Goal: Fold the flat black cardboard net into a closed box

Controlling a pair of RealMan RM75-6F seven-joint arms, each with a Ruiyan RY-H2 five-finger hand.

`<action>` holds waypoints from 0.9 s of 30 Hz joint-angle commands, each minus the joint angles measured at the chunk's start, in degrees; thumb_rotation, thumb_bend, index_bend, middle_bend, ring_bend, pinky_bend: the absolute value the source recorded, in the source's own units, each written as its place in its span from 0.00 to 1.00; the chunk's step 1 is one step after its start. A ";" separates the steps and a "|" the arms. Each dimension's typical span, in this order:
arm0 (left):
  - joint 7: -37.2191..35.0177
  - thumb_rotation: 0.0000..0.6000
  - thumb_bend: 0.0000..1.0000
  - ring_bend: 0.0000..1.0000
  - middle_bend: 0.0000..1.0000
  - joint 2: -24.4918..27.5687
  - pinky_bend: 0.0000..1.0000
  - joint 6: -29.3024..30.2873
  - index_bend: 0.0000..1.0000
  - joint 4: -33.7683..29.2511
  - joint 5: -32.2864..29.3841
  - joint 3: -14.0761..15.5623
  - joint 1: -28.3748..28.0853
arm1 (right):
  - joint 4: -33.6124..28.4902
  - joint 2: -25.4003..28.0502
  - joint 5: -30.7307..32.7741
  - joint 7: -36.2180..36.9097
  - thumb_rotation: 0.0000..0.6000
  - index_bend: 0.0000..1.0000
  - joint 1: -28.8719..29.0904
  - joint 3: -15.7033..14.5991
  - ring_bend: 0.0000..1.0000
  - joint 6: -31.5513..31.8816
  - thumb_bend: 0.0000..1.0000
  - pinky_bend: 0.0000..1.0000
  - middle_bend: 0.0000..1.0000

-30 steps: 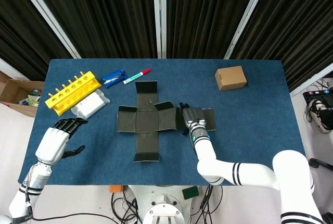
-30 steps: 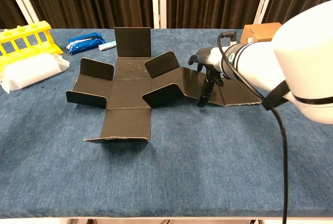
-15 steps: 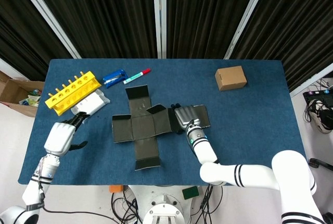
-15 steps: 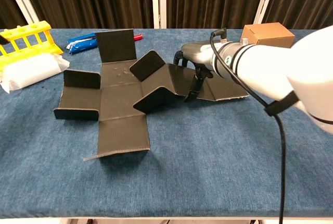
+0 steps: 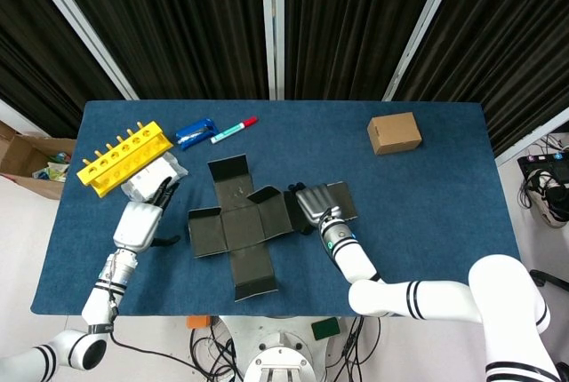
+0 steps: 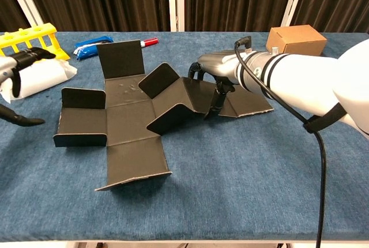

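Two risks judged likely; first, sliding of the whole black cardboard net (image 5: 240, 226) across the blue cloth table (image 5: 427, 213) instead of folding, caused by a sideways push from 3 o'clock with nothing bracing the 9 o'clock side; second, springing back of the half-raised flaps, caused by weak creases and no pressure at the hinge lines; also possible, crushing or creasing of a panel off its score line under the fingertips.

Lay near the table's centre, skewed, cross-shaped, with several flaps already standing partly upright. Right hand (image 5: 313, 204) set on the panel at the net's 3 o'clock arm, fingers curled down over the raised fold; could not tell whether gripping or merely pressing. Left hand (image 5: 142, 222) hovered just beside the 9 o'clock flap, fingers spread, holding nothing, apart from the card.

Thin, stiff, matte board with pre-scored folds and a paler edge; light enough, by the look of it, to skid easily. Woven, slightly napped cloth beneath, offering modest friction. Smooth brown box (image 5: 394, 132) at the table's 2 o'clock, well apart; yellow rack (image 5: 123, 157) of hard plastic at 10 o'clock.
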 commanded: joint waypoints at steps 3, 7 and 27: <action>0.06 0.79 0.00 0.51 0.00 -4.00 0.75 0.69 0.00 4.80 1.11 0.59 -0.92 | 0.13 -0.11 -0.26 0.65 1.00 0.48 0.27 -0.49 0.82 -0.10 0.31 1.00 0.44; 0.79 0.83 0.00 0.50 0.00 -5.54 0.75 1.10 0.00 7.43 1.63 1.08 -1.13 | -0.18 0.13 -0.34 1.14 1.00 0.48 0.38 -0.84 0.82 0.09 0.31 1.00 0.44; -27.69 1.00 0.00 0.50 0.00 -6.48 0.74 0.79 0.00 2.10 5.07 1.46 -2.69 | -1.31 1.85 -6.57 0.91 1.00 0.48 1.91 -3.09 0.82 -0.02 0.31 1.00 0.43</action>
